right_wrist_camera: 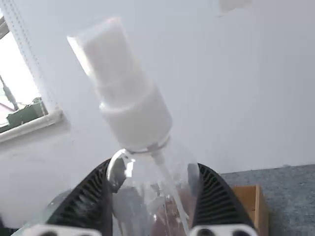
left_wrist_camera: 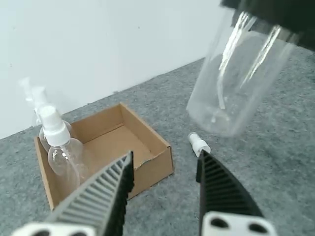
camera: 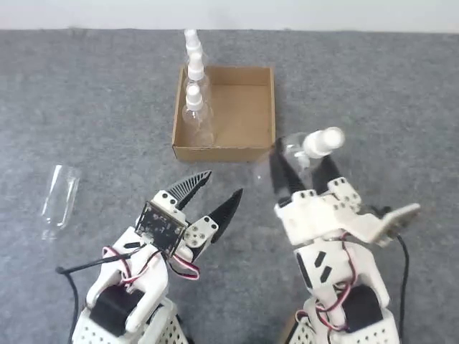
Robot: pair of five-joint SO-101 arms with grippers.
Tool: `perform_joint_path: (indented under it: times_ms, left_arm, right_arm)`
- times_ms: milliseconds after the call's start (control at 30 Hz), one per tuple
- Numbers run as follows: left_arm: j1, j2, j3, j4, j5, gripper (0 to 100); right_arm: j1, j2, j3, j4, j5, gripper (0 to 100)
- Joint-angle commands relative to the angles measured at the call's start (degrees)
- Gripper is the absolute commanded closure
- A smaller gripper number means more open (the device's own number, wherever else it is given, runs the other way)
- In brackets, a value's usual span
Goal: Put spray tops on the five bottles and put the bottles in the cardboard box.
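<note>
The right gripper point(camera: 301, 170) is held above the grey felt-like table surface point(camera: 387, 93), just beside the near right corner of the shallow brown cardboard box point(camera: 247, 152). Its black ribbed jaws pinch a clear plastic bottle point(camera: 295, 148) by the body. A white spray top point(camera: 324, 140) sits on that bottle's neck, tilted toward the right. In the right wrist view a thin dip tube point(right_wrist_camera: 167, 189) runs down inside the bottle.

The left gripper point(camera: 224, 183) hovers near the box's front wall, its jaws part open with nothing between them.

Inside the box, along its left wall, three clear capped bottles point(camera: 199, 118) stand upright in a row. The base of the farthest is hidden, so it is probably in the box, but that is not certain.

A loose white spray top point(left_wrist_camera: 199, 145) lies on the table just beside a near corner of the box. Well apart to the left, a clear uncapped plastic bottle point(camera: 59, 192) lies on its side on the table.
</note>
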Motion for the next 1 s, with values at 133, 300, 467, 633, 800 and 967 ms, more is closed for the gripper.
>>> perform_joint_path:
  times_ms: [133, 300, 467, 633, 800, 967]
  left_arm:
    - [4.8, -0.6, 0.7, -2.0, -0.5, 81]
    - [5.1, -0.6, 1.1, -2.3, -0.6, 81]
    - [1.3, -0.6, 2.0, -5.8, -0.6, 81]
    - [-2.6, -0.6, 3.6, -10.1, -0.6, 81]
    - [-4.7, -0.6, 3.6, -10.6, -0.3, 81]
    - [-4.7, -0.6, 3.5, -10.6, -0.3, 81]
  right_arm:
    - [-5.8, 0.3, -0.1, 0.8, 2.0, 94.7]
    - [-11.2, 0.2, -0.4, 3.8, 5.6, 94.7]
    - [-14.9, 0.2, -0.6, 5.4, 6.1, 94.7]
    - [-14.8, 0.2, -0.6, 5.4, 6.1, 94.7]
    - [-14.8, 0.2, -0.4, 5.4, 6.3, 94.7]
    - [-14.8, 0.2, -0.1, 5.4, 9.1, 94.7]
